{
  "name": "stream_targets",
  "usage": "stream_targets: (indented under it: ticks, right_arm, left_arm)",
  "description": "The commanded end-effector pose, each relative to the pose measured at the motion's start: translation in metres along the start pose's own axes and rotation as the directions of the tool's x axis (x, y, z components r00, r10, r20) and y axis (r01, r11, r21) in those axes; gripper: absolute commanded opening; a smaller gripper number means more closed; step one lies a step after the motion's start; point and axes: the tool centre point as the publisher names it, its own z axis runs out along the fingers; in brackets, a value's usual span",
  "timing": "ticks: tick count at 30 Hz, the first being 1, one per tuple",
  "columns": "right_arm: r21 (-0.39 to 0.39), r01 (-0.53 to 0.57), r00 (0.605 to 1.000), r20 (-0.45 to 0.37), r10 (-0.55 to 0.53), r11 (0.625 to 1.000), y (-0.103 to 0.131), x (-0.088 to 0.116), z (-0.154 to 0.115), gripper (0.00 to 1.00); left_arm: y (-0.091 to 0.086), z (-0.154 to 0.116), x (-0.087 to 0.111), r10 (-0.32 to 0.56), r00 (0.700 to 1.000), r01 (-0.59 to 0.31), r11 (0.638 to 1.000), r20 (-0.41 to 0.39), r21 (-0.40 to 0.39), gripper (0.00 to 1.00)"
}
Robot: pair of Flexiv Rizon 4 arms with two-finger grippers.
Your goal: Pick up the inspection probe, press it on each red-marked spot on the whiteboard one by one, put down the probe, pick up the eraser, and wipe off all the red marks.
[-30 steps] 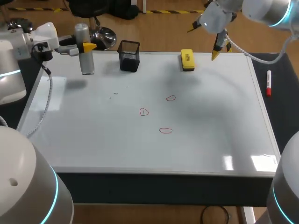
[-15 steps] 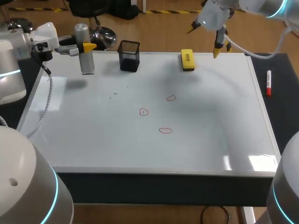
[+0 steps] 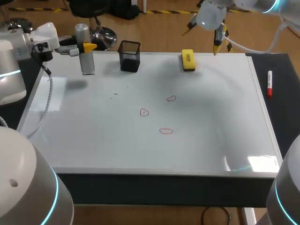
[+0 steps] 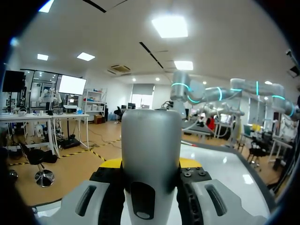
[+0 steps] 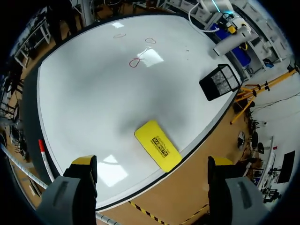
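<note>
Your left tool point(image 3: 87, 47) is clamped on the probe point(image 3: 85, 51), a grey cylinder held upright over the far left corner of the whiteboard point(image 3: 93, 136). In the left wrist view both yellow-tipped fingers point(image 4: 111, 164) press the probe point(image 4: 151, 150) from two sides, and a dark oval slot shows low on its body. There is no writing on the probe that you can read.

Your right tool point(image 3: 205, 35) hangs empty above the far edge of the whiteboard, fingers spread wide, just right of the eraser point(image 3: 188, 60). In the right wrist view the right tool point(image 5: 151, 161) is above the eraser point(image 5: 158, 145), and neither finger touches it. The eraser lies flat on the whiteboard point(image 5: 93, 89) near its far rim. Its yellow top carries a patch of black print, two short lines in the right wrist view.

Three red marks sit near the middle of the board, small hand-drawn loops rather than letters: one point(image 3: 171, 98) farthest, one point(image 3: 144, 112) to its left and nearer, one point(image 3: 166, 131) nearest.

A black mesh cup point(image 3: 129, 56) stands between the probe and the eraser. A marker point(image 3: 269, 83) with a red cap lies on the dark surface off the board's right edge.
</note>
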Motion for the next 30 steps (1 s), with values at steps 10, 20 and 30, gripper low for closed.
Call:
stream_targets:
  ticks: [10, 20, 30]
  right_arm:
    - [-0.038, 0.211, 0.977, -0.015, -0.211, 0.977, 0.004, -0.015, 0.030, 1.00]
    - [-0.086, 0.361, 0.930, -0.042, -0.365, 0.929, 0.012, -0.020, 0.043, 1.00]
    - [-0.151, 0.434, 0.888, -0.095, -0.450, 0.888, 0.013, -0.026, 0.056, 1.00]
  left_arm:
    - [-0.001, 0.000, 0.002, 0.002, 1.000, -0.002, 1.000, 0.004, 0.001, 0.00]
    - [-0.001, 0.000, 0.002, 0.002, 1.000, -0.002, 1.000, 0.004, 0.001, 0.00]
    - [-0.001, 0.000, 0.002, 0.002, 1.000, -0.002, 1.000, 0.004, 0.001, 0.00]
